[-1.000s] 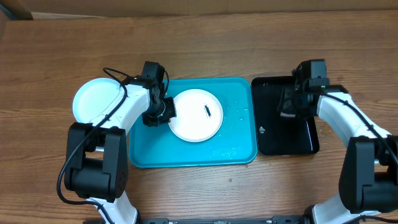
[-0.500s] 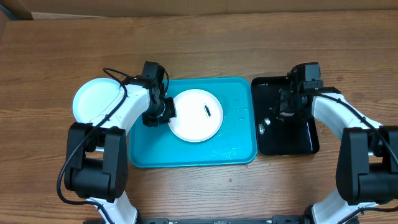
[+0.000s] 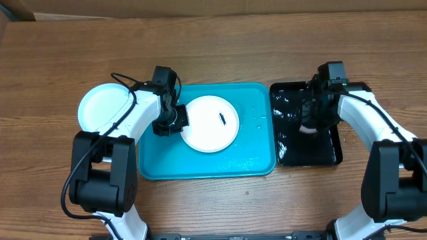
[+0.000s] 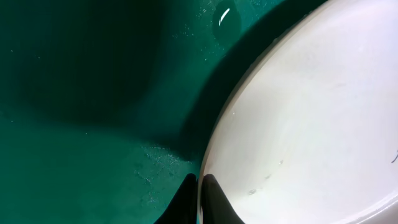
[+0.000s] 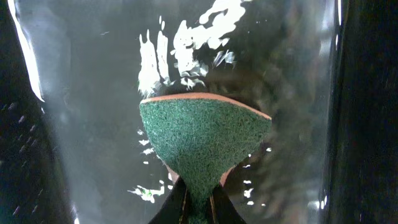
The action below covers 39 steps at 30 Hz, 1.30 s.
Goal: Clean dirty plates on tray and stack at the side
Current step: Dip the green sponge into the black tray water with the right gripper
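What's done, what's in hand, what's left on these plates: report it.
Done: a pale plate lies beside the turquoise tray, looking clean. In hand: the left gripper pinches the rim of the white plate on the tray; the right gripper holds a green sponge over the wet black tray. Left: the dark smear on the white plate needs scrubbing, then stacking on the pale plate.

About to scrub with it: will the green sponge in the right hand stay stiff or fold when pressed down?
Probably soft: the green sponge pinches narrow where the right hand grips it, so it should fold under pressure. Likely wet and heavier, as it hangs over the black tray, which glistens with water. Its rough face should resist slipping.
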Available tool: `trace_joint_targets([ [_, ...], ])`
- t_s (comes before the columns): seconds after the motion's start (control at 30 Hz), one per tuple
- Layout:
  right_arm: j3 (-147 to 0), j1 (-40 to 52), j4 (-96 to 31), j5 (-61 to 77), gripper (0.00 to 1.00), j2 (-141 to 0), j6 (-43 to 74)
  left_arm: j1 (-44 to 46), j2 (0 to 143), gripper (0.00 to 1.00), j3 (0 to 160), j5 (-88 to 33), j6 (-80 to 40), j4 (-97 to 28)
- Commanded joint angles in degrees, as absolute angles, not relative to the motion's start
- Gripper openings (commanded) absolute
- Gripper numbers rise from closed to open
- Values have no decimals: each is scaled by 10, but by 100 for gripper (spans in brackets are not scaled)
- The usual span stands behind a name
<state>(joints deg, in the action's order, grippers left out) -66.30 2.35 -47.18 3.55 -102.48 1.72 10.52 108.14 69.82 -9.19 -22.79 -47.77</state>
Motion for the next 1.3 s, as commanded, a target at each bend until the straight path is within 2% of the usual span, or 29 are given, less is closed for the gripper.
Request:
trace_joint_targets([
  [0.0, -679, 26, -489, 58, 4, -1003, 37, 110, 1087, 5, 693, -84, -232, -479],
  [0.3, -680, 26, -492, 63, 4, -1003, 45, 109, 1087, 4, 694, -84, -232, -466],
  [0.5, -681, 26, -490, 63, 4, -1003, 45, 109, 1087, 14, 694, -84, -232, -465],
  [0.67, -699, 26, -501, 63, 4, -1003, 45, 109, 1087, 16, 694, -84, -232, -462],
  [0.73, -700, 26, -502, 63, 4, -1003, 45, 109, 1087, 13, 694, -84, -232, -462],
  [0.8, -700, 26, -504, 63, 4, -1004, 45, 109, 1087, 4, 694, -85, -232, -462],
  [1.27, -678, 26, -494, 63, 4, -1021, 47, 109, 1087, 4, 694, -92, -232, -463],
])
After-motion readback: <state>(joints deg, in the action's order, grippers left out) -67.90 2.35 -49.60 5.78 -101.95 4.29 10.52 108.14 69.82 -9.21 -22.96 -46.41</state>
